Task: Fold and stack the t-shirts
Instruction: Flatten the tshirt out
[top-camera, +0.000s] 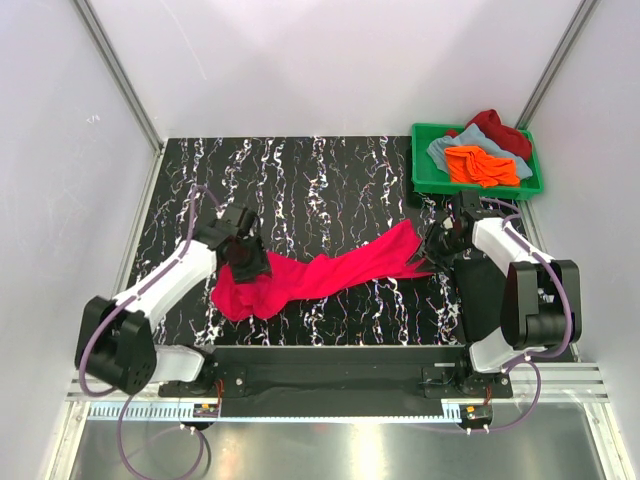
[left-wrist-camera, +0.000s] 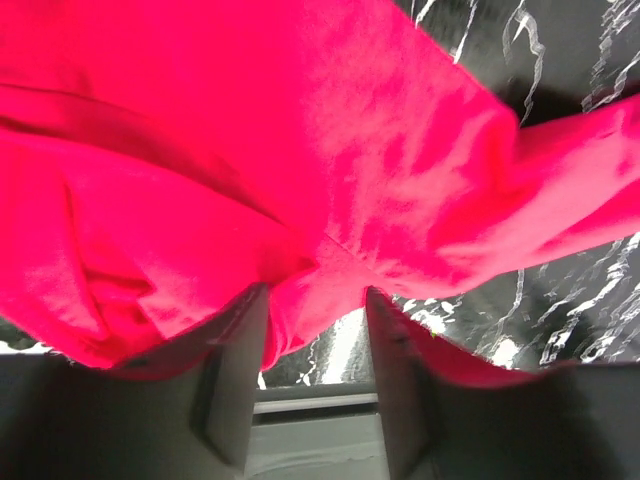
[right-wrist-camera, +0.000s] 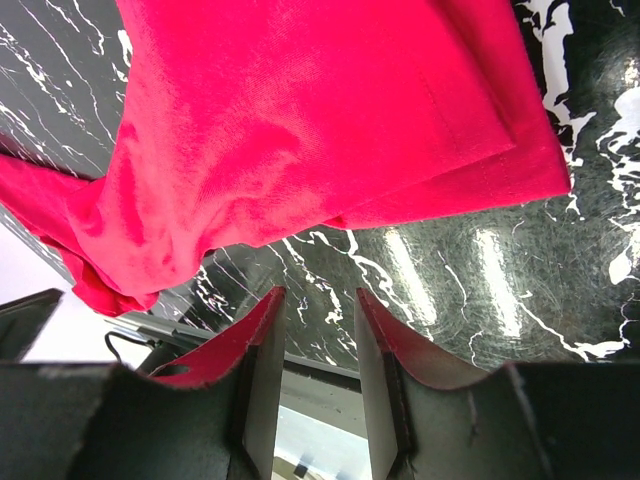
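Observation:
The bright pinkish-red t-shirt (top-camera: 320, 273) lies crumpled in a long band across the black marbled table, bunched at its left end. My left gripper (top-camera: 245, 255) sits over that bunched end. In the left wrist view the jaws of the left gripper (left-wrist-camera: 315, 300) stand apart, and a fold of the shirt (left-wrist-camera: 300, 150) lies beneath the fingertips. My right gripper (top-camera: 435, 245) is at the shirt's right end. In the right wrist view the right gripper (right-wrist-camera: 318, 297) is open and empty, and the shirt's hemmed edge (right-wrist-camera: 330, 120) lies just ahead of it.
A green plastic crate (top-camera: 478, 191) stands at the back right. It holds an orange shirt (top-camera: 478, 165), a grey-blue shirt (top-camera: 445, 148) and a dark red shirt (top-camera: 497, 128). White walls enclose the table (top-camera: 330, 180) on three sides.

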